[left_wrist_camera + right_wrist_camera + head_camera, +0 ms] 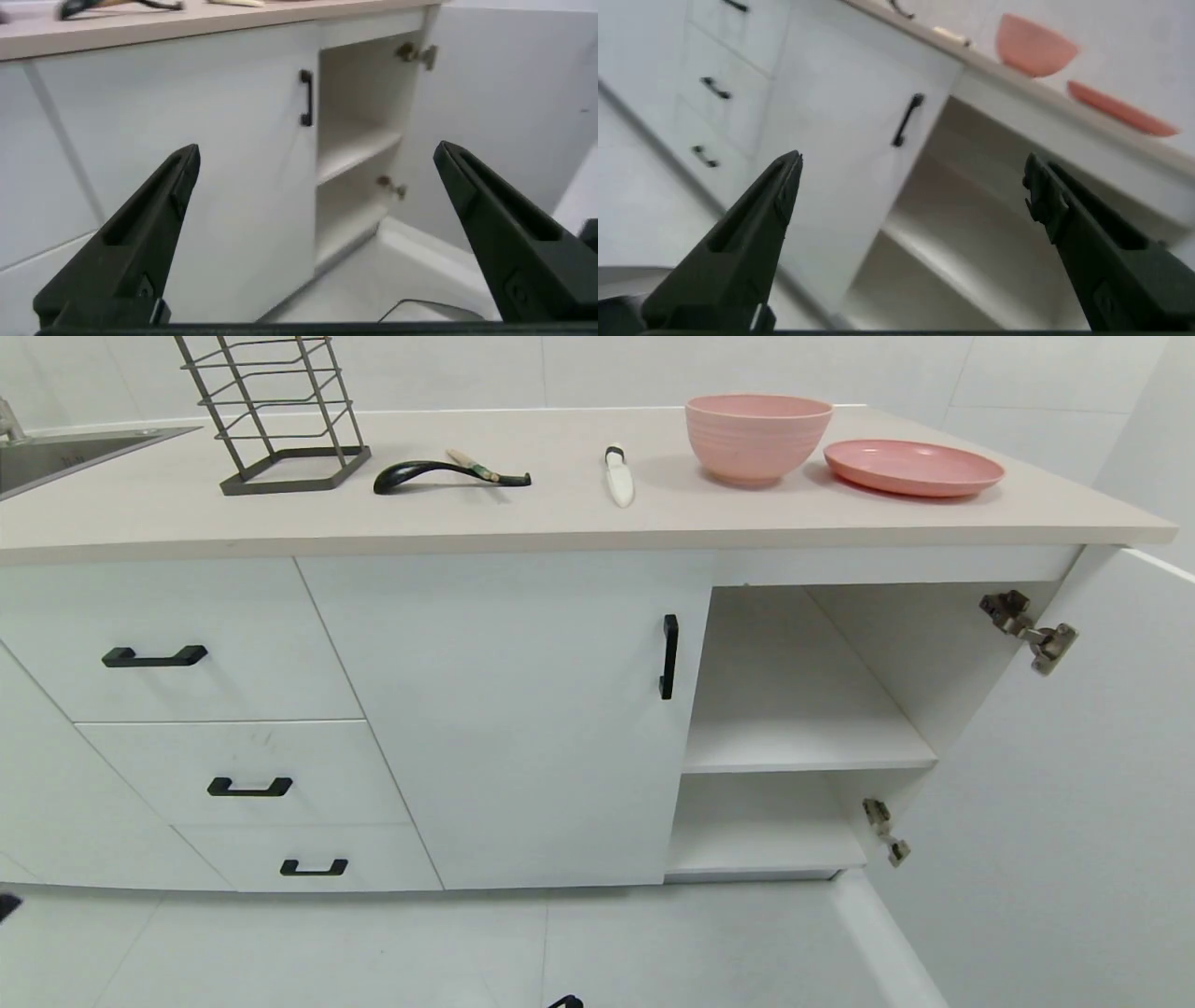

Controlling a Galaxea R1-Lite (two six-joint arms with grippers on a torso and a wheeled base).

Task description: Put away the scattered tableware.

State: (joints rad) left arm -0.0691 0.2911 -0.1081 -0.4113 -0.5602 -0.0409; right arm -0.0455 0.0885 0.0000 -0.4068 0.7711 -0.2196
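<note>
I see a long, smooth, pale counter [560, 513] over white cupboards, with white tiles on the wall and floor. On it sit a round pink bowl [758, 434], a flat pink plate [913, 467] just beside it, a small white knife [618, 478] and a curved black spoon [439, 474]. A thin tan stick [471, 465] lies across the spoon; I can't tell what it is. The wire rack [280, 411] is cut off at the top. One cupboard [803, 737] stands open. My left gripper [318, 149] and right gripper [912, 161] are both spread wide, low by the cupboards.
</note>
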